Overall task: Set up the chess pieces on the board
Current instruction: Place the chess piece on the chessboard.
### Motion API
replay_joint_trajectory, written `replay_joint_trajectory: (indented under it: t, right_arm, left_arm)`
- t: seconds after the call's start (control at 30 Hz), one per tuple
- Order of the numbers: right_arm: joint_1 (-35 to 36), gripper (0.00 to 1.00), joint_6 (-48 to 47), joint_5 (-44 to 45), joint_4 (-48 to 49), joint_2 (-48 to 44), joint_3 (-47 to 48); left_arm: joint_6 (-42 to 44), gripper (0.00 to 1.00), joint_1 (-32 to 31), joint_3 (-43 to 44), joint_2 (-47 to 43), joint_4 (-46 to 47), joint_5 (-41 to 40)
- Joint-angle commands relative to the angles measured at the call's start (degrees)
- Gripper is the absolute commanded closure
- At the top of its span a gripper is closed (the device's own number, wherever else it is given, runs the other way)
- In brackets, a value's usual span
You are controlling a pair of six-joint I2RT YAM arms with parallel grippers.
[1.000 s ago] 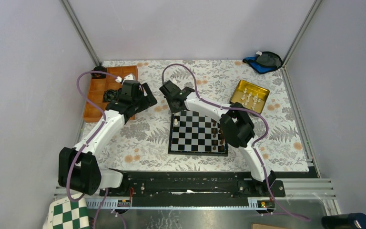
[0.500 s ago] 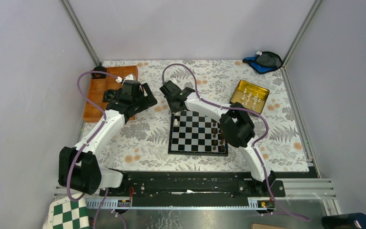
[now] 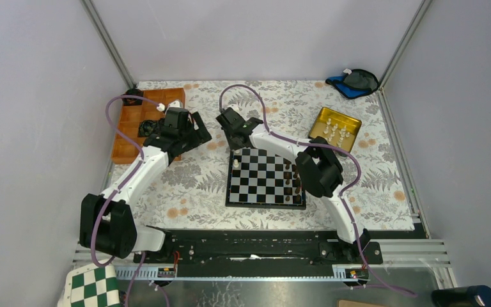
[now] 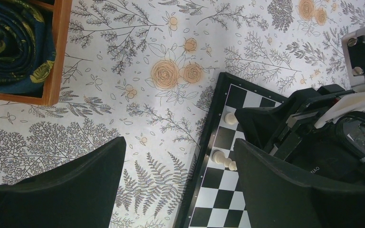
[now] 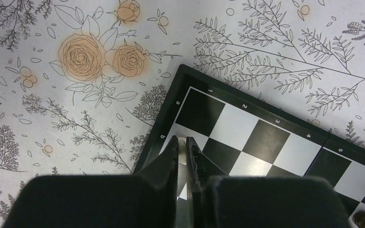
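**Right gripper at the board's corner, setting down a white piece**

The right gripper (image 5: 183,142) hung low over the far left corner of the board (image 5: 228,124). Its fingers were almost together, with only a thin pale slit between them. Whether that sliver was a piece pinched there or just the light square beneath, the wrist view did not show (I cannot tell). In the left wrist view, a white piece (image 4: 229,118) stood upright on the board's edge file right at the tip of those fingers, touching or very nearly so. A second white piece (image 4: 221,159) stood on the same file with one square between them.

The left gripper (image 4: 179,142) hovered over the floral cloth (image 4: 161,76) just beside the board's left edge, jaws wide apart and holding nothing.

Further out, dark pieces (image 3: 292,178) stood along the board's right side. A gold tin (image 3: 344,114), well apart to the far right, held the remaining white pieces (image 3: 335,132).

The step in hand looked like placing a white piece on the left edge, and the task seemed early, with most of the white set in the tin. The next move probably called for parting the fingers fully and lifting straight up, so that neither the piece nor its neighbour tipped. A reach across to the tin for another careful pinch would follow.
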Motion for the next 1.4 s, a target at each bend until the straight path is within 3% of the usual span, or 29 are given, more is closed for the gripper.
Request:
replay_joint_trajectory:
  t: [0.0,0.27,0.67,0.9,1.07,1.37]
  right_arm:
    - [-0.5,0.85,0.1,-0.2,-1.9,-1.8,-2.3]
    - [-0.6,0.62,-0.5,0.1,-2.4,-2.9,-2.1]
    - [-0.7,0.59,-2.2,0.4,-4.4,-3.4,2.2]
    - [-1.4,0.63,-2.1,-1.0,-4.6,-2.5,2.7]
    - [-1.6,0.79,-1.7,-2.8,-4.6,-1.9,3.3]
    - [-1.6,0.94,-1.3,-4.1,-4.9,-1.3,3.8]
  left_arm:
    - [0.8,0.09,0.2,0.4,0.4,0.8,0.6]
    - [0.9,0.09,0.2,1.3,0.7,0.9,0.9]
    - [1.1,0.09,0.1,4.8,2.6,0.9,1.2]
    - [1.1,0.09,0.1,4.9,3.3,1.3,1.5]
    - [1.2,0.09,0.1,4.8,3.6,1.3,1.3]
    - [1.3,0.09,0.2,4.5,3.7,1.3,1.3]
